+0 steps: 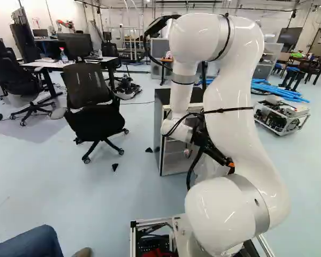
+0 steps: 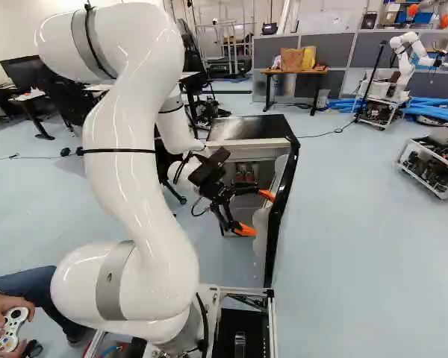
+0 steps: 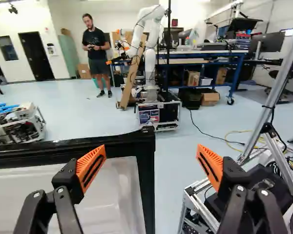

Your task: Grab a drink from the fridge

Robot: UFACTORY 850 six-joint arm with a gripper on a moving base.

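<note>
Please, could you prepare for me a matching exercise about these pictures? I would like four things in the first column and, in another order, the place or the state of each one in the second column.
1. Fridge door
2. Gripper
3. Blue tubes
4. Brown bag

A. Lying together on the floor
B. On a small table beyond the fridge
C. Swung open, showing its white inner side
D. With its two fingers standing wide apart

Right pairs: 1-C, 2-D, 3-A, 4-B
</note>
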